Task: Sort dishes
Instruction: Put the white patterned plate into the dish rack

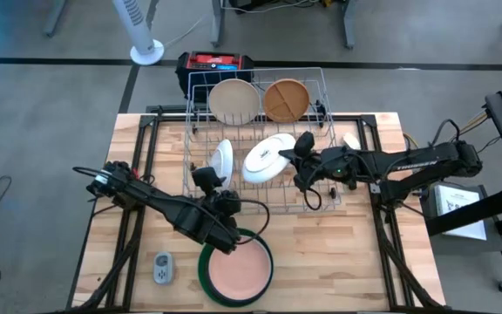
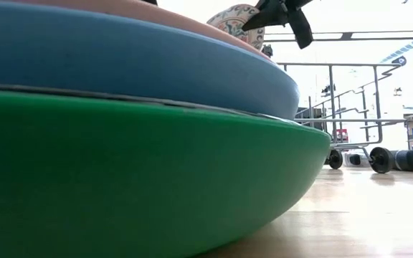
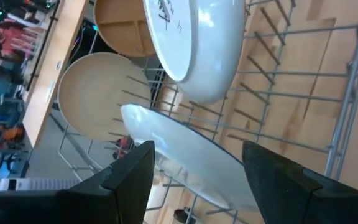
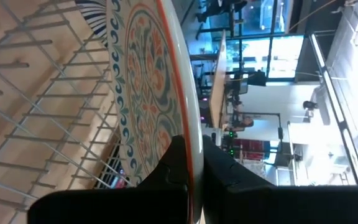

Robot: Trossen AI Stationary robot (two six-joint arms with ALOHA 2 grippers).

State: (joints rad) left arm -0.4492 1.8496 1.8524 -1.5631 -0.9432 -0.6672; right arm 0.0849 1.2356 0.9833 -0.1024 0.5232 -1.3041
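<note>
Here, the wooden slatted counter (image 1: pixel 338 262) carries a silver wire dish rack (image 1: pixel 321 87) at its far middle. At the near edge sits a large green round plate (image 1: pixel 209 281), with a blue plate (image 2: pixel 156 64) and a pink plate (image 1: pixel 240 269) stacked in it. In the rack's far row stand a cream round plate (image 1: pixel 233 100) and a tan divided plate (image 1: pixel 287 98). Nearer stand a white shallow bowl (image 1: pixel 267 160) and a smaller white plate (image 1: pixel 222 159). The right gripper (image 4: pixel 194 165) is pressed together on the rim of a patterned white plate (image 4: pixel 148 93) over the rack. The left gripper (image 3: pixel 197 177), fingers spread, holds nothing just beside the smaller white plate. A small grey gadget (image 1: pixel 162 268) lies left of the stack.
</note>
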